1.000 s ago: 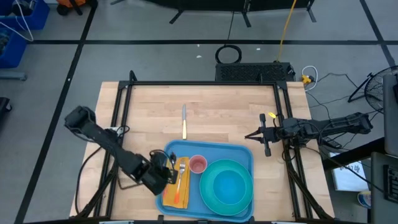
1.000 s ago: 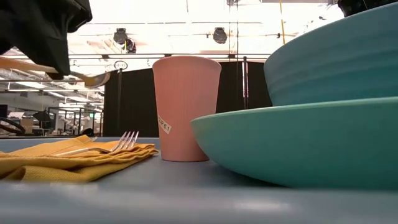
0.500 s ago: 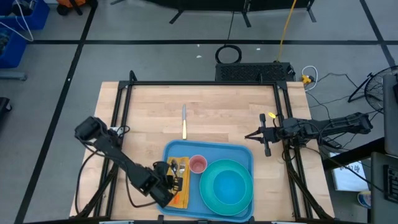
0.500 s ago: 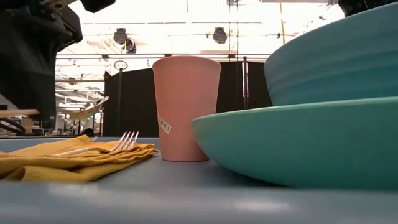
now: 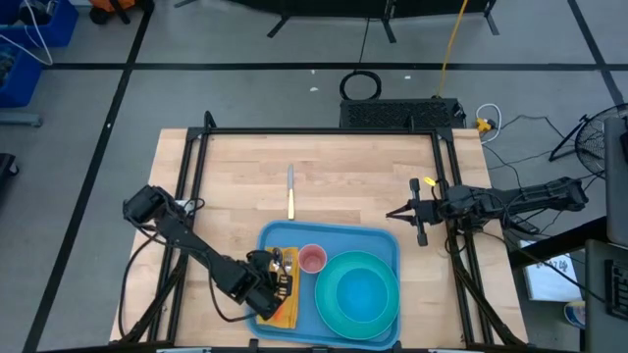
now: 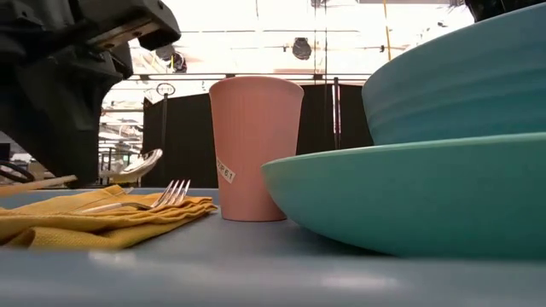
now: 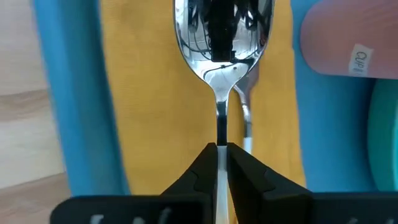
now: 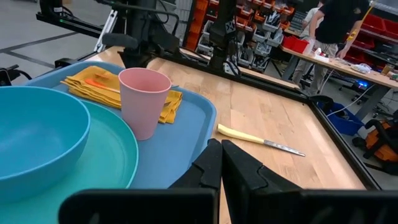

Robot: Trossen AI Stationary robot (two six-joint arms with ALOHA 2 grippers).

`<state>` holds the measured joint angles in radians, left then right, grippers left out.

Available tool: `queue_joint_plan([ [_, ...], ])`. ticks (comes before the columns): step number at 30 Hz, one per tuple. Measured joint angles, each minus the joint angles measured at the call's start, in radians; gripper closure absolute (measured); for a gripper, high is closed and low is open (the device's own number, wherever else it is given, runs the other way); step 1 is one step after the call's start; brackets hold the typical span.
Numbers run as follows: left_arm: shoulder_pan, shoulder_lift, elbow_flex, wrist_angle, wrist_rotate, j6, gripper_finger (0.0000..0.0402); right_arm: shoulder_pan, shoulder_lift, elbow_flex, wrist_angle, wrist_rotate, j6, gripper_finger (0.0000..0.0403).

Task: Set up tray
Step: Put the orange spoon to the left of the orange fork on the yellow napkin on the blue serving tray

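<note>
The blue tray (image 5: 385,241) lies at the table's near edge. On it are a yellow napkin (image 7: 149,93) with a fork (image 6: 145,200) on top, a pink cup (image 5: 312,259) and a teal bowl (image 5: 361,294) in a teal plate. My left gripper (image 7: 221,146) is over the napkin, shut on a silver spoon (image 7: 222,31). The spoon's bowl (image 6: 141,165) hovers low by the napkin, beside the fork. My right gripper (image 5: 397,212) waits shut at the table's right side. My left gripper pinches the spoon's thin handle (image 7: 221,134) between its two fingertips, a little behind the bowl. The fingers slant steeply down from above and run along the handle. The spoon's bowl points toward the table's far edge; whether it touches the napkin, I cannot tell.
A knife with a yellow handle (image 5: 290,191) lies on the bare wood just beyond the tray's far rim. The plate and bowl fill the tray's right half. A dark frame runs around the table's edges.
My left gripper has gone down toward the napkin with the spoon still in its fingers. The spoon's bowl has sunk from about the cup's rim height to just over the napkin, next to the fork.
</note>
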<state>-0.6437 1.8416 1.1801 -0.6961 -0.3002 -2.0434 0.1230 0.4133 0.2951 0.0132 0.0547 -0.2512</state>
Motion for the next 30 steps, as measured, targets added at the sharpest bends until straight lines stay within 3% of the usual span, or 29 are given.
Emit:
queue_joint_plan([
  [7, -0.006, 0.005, 0.0, 0.003, 0.005, -0.013, 0.0394, 0.0, 0.0, 0.0, 0.002, 0.0, 0.0, 0.0403],
  [14, -0.007, 0.013, -0.002, -0.006, 0.012, -0.024, 0.0371, 0.0, 0.0, 0.0, 0.002, 0.0, 0.0, 0.0403],
  [21, -0.003, 0.069, 0.0, 0.013, 0.049, -0.004, 0.0394, 0.0, 0.0, 0.0, 0.005, 0.0, 0.002, 0.0403],
  [30, -0.002, 0.072, 0.005, 0.021, 0.038, 0.002, 0.0299, 0.0, 0.0, 0.0, 0.013, 0.0, 0.003, 0.0403],
])
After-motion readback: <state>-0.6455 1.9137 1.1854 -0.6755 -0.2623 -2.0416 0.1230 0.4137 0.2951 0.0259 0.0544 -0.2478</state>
